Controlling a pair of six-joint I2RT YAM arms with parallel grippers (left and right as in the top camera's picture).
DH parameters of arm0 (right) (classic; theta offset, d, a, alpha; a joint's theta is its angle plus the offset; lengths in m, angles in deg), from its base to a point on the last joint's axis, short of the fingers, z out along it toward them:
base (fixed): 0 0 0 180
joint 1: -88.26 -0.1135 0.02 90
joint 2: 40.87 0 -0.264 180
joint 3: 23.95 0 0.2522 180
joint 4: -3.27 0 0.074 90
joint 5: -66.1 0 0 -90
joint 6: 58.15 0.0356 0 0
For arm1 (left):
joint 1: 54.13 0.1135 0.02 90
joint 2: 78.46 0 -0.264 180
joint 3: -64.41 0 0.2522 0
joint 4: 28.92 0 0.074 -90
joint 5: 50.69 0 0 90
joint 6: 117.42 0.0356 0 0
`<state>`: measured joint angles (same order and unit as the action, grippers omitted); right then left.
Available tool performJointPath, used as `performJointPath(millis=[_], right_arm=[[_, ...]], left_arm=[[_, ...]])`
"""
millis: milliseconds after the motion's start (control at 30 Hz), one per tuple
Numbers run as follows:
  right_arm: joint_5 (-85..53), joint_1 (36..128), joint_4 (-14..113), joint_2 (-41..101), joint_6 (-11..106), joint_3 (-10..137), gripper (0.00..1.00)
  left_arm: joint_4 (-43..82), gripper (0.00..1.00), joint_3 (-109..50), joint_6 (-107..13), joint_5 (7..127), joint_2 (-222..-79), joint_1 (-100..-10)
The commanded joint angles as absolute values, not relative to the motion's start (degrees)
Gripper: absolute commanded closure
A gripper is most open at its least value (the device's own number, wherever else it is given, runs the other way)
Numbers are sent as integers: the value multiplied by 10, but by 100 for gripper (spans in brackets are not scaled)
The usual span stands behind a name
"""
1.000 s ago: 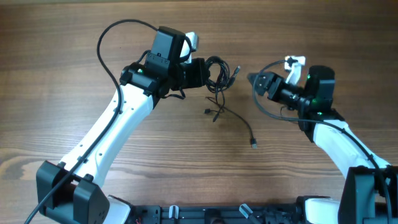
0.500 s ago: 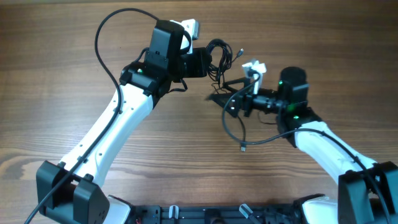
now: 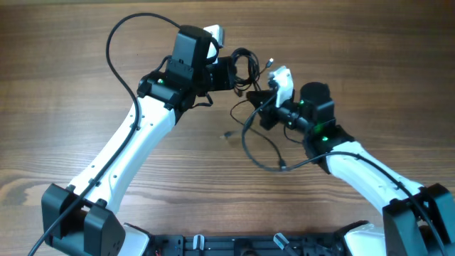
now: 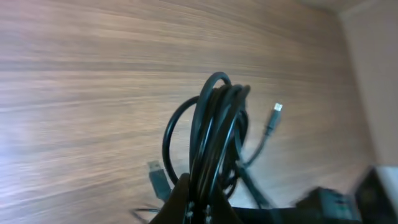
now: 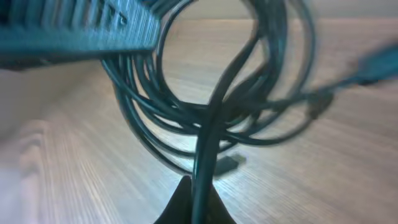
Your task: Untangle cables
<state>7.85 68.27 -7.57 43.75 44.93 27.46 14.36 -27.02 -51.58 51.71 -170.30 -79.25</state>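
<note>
We see the left claw (image 4: 199, 200) clamped on coiled thin black cables (image 3: 246, 64); at their four o'clock the right claw (image 5: 194, 200) pinches one strand, its blurred fingertips (image 5: 179, 210) cropped.

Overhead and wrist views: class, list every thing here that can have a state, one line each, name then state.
cables, tangled in a looped bundle, gripped from both sides.
left hand, shut on the bundle's loops.
right hand, shut on one strand of the bundle.
</note>
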Motion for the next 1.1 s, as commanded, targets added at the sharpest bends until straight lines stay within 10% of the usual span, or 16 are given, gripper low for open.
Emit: performJointPath(millis=[0,1067], right_arm=[[271,732,-76,408,547,276,96],[231,760,-114,411,700,276,95]], left_arm=[[142,96,-269,-424,418,-1692,-790],[151,96,-269,-205,725,-1698,-899]])
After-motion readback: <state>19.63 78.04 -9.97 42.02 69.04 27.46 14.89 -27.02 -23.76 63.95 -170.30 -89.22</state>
